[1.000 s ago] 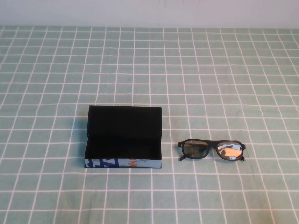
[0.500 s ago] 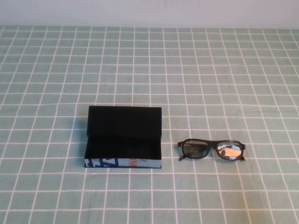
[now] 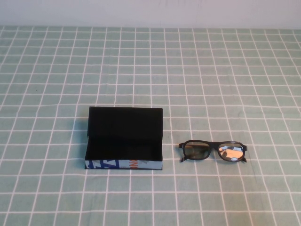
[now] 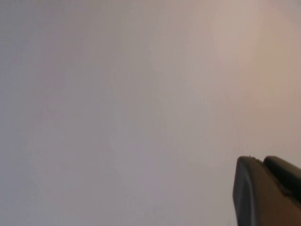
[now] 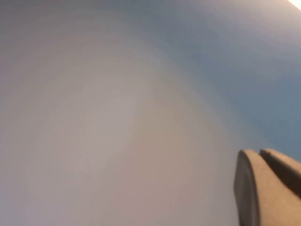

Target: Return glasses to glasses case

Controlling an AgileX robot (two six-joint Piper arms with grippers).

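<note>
- High view: the case (image 3: 124, 139) is seen lying open on the checked cloth (image 3: 211, 70), its lid tilted back and its dark interior empty; the glasses (image 3: 212, 151) lie just beside it on the robot's right, apart from it, with the lenses facing the camera.
- Neither arm is shown in the high view; nothing has yet been grasped.
- The left gripper (image 4: 268, 190) is seen only as a dark edge in its own wrist view, against a blank pale surface (no table in sight); its fingers are closed.
- The right gripper (image 5: 268, 186) is likewise seen only in part against a blank background, and it is closed too.
- The step in hand is judged to be the reach for the glasses, best made by the right arm, which is nearer.
- The frame is probably best pinched at the bridge, clear of the lenses, lifted level, and carried over the case wall before being lowered lengthwise inside.
</note>
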